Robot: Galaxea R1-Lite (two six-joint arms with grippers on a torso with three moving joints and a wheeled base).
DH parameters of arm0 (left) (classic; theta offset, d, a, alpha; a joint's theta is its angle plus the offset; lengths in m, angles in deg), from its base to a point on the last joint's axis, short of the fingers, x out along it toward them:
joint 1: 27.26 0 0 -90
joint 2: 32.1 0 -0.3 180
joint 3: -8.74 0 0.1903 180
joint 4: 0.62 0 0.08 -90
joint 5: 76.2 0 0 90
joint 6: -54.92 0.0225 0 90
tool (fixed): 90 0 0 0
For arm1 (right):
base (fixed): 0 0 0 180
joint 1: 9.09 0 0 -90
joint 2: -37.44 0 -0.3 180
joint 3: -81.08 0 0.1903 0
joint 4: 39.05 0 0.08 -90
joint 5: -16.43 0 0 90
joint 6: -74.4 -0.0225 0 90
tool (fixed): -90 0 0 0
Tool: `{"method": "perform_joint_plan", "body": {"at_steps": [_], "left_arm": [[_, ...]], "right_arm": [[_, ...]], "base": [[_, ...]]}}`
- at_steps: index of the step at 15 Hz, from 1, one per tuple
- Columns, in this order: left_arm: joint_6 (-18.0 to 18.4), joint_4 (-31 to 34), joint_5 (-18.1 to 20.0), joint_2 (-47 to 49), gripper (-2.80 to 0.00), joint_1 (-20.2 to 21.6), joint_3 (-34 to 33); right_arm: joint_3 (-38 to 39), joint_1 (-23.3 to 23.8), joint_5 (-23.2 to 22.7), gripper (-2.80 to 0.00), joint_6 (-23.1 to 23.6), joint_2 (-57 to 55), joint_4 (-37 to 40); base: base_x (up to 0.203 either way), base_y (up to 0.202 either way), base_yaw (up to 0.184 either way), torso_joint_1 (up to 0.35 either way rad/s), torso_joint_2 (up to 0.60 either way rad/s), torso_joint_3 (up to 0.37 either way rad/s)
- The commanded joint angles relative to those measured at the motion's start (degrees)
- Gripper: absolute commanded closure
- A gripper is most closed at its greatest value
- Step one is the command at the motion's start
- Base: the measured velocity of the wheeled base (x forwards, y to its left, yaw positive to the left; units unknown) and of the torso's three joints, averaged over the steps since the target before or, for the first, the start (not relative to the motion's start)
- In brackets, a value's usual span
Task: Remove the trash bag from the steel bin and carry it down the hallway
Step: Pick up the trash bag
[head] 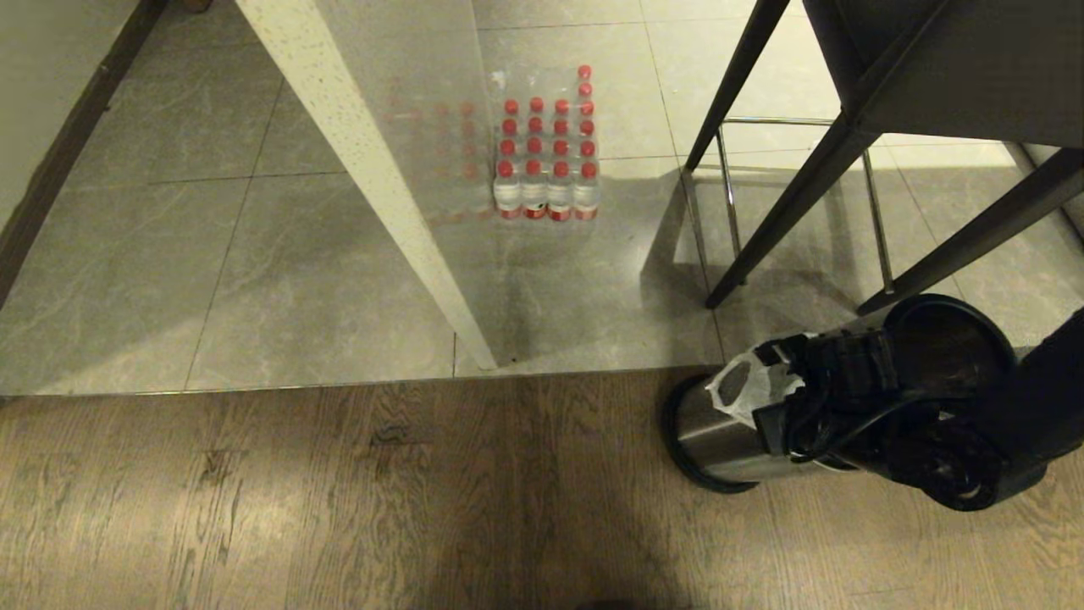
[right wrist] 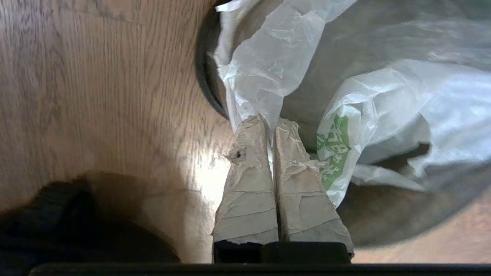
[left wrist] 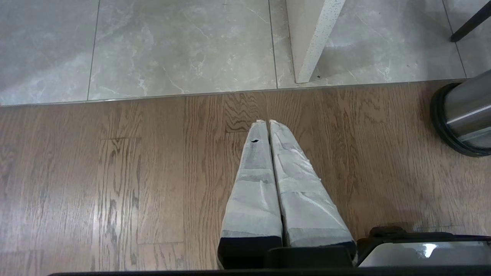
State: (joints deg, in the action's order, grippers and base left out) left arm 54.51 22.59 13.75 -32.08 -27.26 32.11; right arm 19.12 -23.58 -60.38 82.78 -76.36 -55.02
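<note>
Leftmost, left gripper [left wrist: 268, 122] hangs idle over wood floor [head: 339, 491], jaws pressed together. Red-capped bottles [head: 546, 152] stand mid-tile. Far right, right gripper [right wrist: 273, 119] at steel bin [head: 711, 432], jaws pinching trash bag [right wrist: 268, 69] at rim.

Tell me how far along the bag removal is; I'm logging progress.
Done: the right gripper has its jaws shut on the trash bag at the steel bin rim. In hand: holding the bag's edge. Left: pulling the bag free and carrying it away.
</note>
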Motion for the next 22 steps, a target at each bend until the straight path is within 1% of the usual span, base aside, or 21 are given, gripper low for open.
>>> {"method": "perform_joint_plan", "body": {"at_steps": [1,5,7,10,12,13,14,15,18,19,22], "left_arm": [[0.0,0.0,0.0,0.1,0.0,0.0,0.0],[0.0,0.0,0.0,0.1,0.0,0.0,-0.1],[0.0,0.0,0.0,0.1,0.0,0.0,0.0],[0.0,0.0,0.0,0.1,0.0,0.0,0.0],[0.0,0.0,0.0,0.1,0.0,0.0,0.0],[0.0,0.0,0.0,0.1,0.0,0.0,0.0],[0.0,0.0,0.0,0.1,0.0,0.0,0.0],[0.0,0.0,0.0,0.1,0.0,0.0,0.0],[0.0,0.0,0.0,0.1,0.0,0.0,0.0],[0.0,0.0,0.0,0.1,0.0,0.0,0.0],[0.0,0.0,0.0,0.1,0.0,0.0,0.0]], "right_arm": [[0.8,0.0,0.1,0.0,0.4,2.1,-0.4],[0.9,0.0,0.1,0.0,3.0,1.2,-0.8],[-0.5,-0.1,0.1,0.0,3.0,0.5,-0.9],[-0.1,-0.1,0.1,0.0,2.5,1.3,-0.2],[2.0,0.0,0.3,0.0,2.4,1.8,-0.3],[3.4,0.2,0.3,-2.8,2.2,2.2,-0.3],[4.3,0.2,0.3,-2.8,1.3,2.2,-0.3],[4.6,0.3,0.4,-2.8,-0.7,1.8,-0.5],[4.7,0.4,2.3,-2.8,-8.2,1.1,-0.7],[4.9,1.1,2.4,-2.8,-9.1,1.0,-0.8],[4.3,3.1,2.7,-2.8,-9.3,-0.3,-1.1]], "base": [[0.0,0.0,0.0,0.0,0.0,0.0],[0.0,0.0,0.0,0.0,0.0,0.0],[0.0,0.0,0.0,0.0,0.0,0.0],[0.0,0.0,0.0,0.0,0.0,0.0],[0.0,0.0,0.0,0.0,0.0,0.0],[0.0,0.0,0.0,0.0,0.0,0.0],[0.0,0.0,0.0,0.0,0.0,0.0],[0.0,0.0,0.0,0.0,0.0,0.0],[0.0,0.0,0.0,0.0,0.0,0.0],[0.0,0.0,0.0,0.0,0.0,0.0],[0.0,0.0,0.0,0.0,0.0,0.0]]}}
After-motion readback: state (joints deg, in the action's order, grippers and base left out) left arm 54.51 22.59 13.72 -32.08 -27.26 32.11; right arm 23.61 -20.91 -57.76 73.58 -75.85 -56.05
